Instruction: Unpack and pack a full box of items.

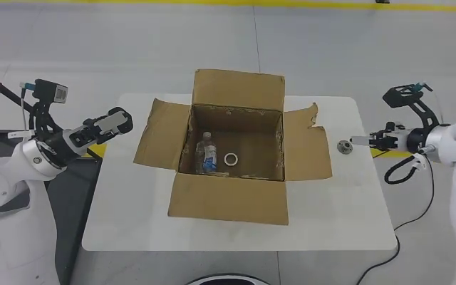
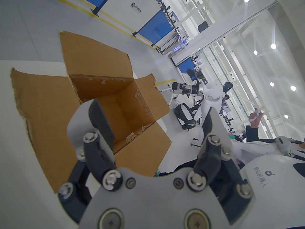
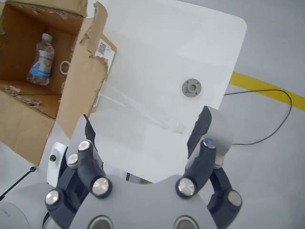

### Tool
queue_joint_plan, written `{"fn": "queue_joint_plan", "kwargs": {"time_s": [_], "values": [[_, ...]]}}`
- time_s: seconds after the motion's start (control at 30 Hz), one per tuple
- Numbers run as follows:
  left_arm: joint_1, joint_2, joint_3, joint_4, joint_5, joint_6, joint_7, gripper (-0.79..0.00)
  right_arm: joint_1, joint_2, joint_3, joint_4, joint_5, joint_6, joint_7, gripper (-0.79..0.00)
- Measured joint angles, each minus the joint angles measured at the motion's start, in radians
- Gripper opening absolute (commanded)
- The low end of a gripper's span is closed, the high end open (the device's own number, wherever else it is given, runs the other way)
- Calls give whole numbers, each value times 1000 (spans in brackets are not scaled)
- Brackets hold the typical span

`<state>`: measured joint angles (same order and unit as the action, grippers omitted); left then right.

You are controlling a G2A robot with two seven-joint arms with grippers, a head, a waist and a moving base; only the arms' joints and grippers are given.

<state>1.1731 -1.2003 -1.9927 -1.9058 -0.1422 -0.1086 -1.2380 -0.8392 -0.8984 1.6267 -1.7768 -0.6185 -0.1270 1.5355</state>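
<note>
An open cardboard box (image 1: 231, 196) stands mid-table with all flaps spread. Inside lie a clear plastic bottle (image 1: 206, 152) with a blue label and a white tape ring (image 1: 231, 159); the right wrist view shows the bottle (image 3: 41, 60) and ring (image 3: 64, 67) too. A grey metal flange (image 1: 345, 147) rests on the table to the right of the box, also the flange (image 3: 191, 87) ahead of my right gripper (image 3: 147, 122), which is open and empty at the table's right edge. My left gripper (image 2: 152, 113) is open and empty off the table's left edge, facing the box (image 2: 47, 110).
The white table (image 1: 235, 228) has bare room in front of the box and on both sides. A strip of clear tape (image 3: 143, 113) lies on the table by the right flap. A black cable (image 1: 410, 214) trails on the floor at the right.
</note>
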Motion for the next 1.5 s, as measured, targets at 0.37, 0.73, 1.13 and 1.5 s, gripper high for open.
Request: {"fn": "queue_joint_plan", "kwargs": {"time_s": [0.37, 0.73, 1.13, 1.5], "values": [[0, 0, 0, 0, 0, 0, 0, 0, -4, 0, -5, 0, -4, -1, -6, 0], [0, 0, 0, 0, 0, 0, 0, 0, 163, -21, -260, 196, -315, 233, -73, 0], [0, 0, 0, 0, 0, 0, 0, 0, 371, -88, -535, 574, -382, 266, -138, 0], [0, 0, 0, 0, 0, 0, 0, 0, 431, -118, -602, 726, -357, 224, -184, 0]]}}
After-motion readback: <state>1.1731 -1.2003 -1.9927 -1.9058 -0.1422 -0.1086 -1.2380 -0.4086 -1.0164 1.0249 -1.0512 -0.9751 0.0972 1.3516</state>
